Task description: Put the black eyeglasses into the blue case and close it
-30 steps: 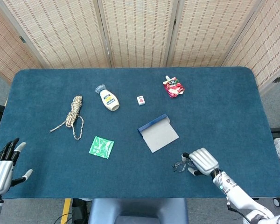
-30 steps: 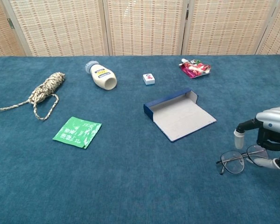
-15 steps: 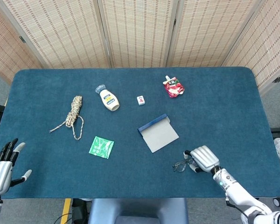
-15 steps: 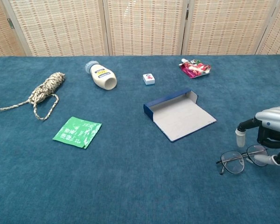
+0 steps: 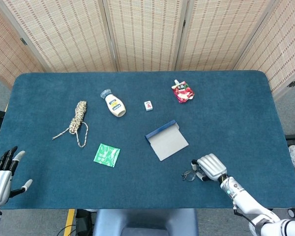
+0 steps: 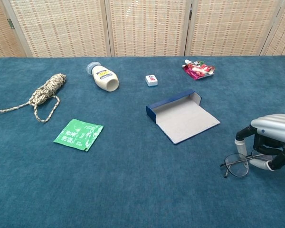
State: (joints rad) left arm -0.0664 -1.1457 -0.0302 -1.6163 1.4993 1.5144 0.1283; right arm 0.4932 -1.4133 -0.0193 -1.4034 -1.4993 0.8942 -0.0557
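1. Chest view shows the right hand point(image 6: 268, 142) lower and slightly further left than a second ago, its fingers now curled down over the eyeglasses point(image 6: 238, 165), which lie flat on the table point(image 6: 133, 190) near its front right edge
2. Whether the fingers actually pinch the frame is unclear: one fingertip sits just beside the lens rim, but the glasses look to be resting on the cloth, so I cannot tell if they are held
3. That shift suggests the grasp is only being set up; lifting, placing and closing all remain to do
4. Lying open near the table's middle, well apart from the glasses, the blue case point(image 6: 183, 117) shows a flat grey lining and a low blue wall along its far left side
5. At the front left corner in the head view, the left hand point(image 5: 2, 178) hangs off the table with fingers spread, holding nothing
6. Thin dark wire rims and clear round lenses make the glasses slight and slippery-looking against the soft, napped blue cloth, while the hand's shell is smooth, glossy silver
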